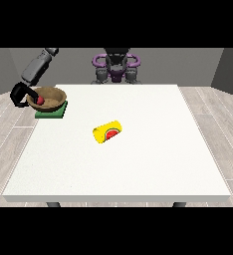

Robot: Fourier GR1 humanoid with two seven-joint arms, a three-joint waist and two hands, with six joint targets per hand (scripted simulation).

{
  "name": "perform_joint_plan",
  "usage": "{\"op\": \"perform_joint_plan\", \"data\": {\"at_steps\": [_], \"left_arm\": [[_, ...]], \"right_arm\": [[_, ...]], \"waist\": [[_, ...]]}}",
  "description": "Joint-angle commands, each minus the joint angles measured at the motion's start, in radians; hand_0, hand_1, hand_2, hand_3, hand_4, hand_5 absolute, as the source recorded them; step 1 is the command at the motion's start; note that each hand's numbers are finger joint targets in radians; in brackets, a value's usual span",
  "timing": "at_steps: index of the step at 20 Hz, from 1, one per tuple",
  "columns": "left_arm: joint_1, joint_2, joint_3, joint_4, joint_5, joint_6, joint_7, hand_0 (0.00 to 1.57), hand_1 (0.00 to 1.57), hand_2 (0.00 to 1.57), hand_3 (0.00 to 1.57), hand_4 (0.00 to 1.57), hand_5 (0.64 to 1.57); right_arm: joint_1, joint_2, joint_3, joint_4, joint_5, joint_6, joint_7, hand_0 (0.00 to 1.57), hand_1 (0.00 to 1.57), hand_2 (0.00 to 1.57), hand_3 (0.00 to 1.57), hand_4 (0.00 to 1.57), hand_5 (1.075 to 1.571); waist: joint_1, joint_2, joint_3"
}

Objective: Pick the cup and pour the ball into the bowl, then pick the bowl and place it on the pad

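Observation:
A brown wooden bowl [53, 96] rests on the green pad [52, 112] at the table's far left. Inside the bowl lies a small red ball [40, 100]. The hand at the view's left [18, 95] is at the bowl's left rim, with its black fingers curled over the rim's edge. A yellow cup [107, 132] with a watermelon picture lies on its side near the table's middle, apart from the hand. No hand shows at the view's right.
The white table [138, 164] stretches wide to the right and towards the camera. The grey forearm [37, 67] slants down from the upper left. The robot's torso [116, 67] stands behind the far edge.

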State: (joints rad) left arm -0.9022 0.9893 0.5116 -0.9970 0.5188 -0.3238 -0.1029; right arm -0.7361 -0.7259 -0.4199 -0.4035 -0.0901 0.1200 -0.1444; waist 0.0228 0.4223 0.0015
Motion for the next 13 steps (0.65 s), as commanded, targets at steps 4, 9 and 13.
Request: {"op": "perform_joint_plan", "data": {"at_steps": [4,9,13], "left_arm": [[0.008,0.032,0.028,-0.027,0.012,0.02,-0.011,0.0,0.0,0.0,0.0,0.0,1.516],[0.034,-0.004,0.014,-0.055,0.033,0.028,0.013,0.0,0.0,0.0,0.0,0.0,1.515],[0.061,-0.004,-0.006,0.003,0.018,0.002,0.025,0.0,0.0,0.0,0.0,0.0,1.515]], "right_arm": [[-0.04,-0.081,-0.047,0.037,-0.034,0.02,0.03,0.7,0.7,0.59,1.0,0.0,1.534],[-0.067,-0.106,-0.051,0.031,-0.042,0.041,0.029,0.42,0.42,0.47,0.59,0.0,1.5],[-0.094,-0.171,-0.044,0.018,-0.049,0.106,0.139,0.13,0.13,0.28,0.38,0.0,1.467]], "waist": [[-0.003,0.044,0.0001],[-0.012,0.021,-0.0003],[-0.029,-0.062,-0.0017]]}}
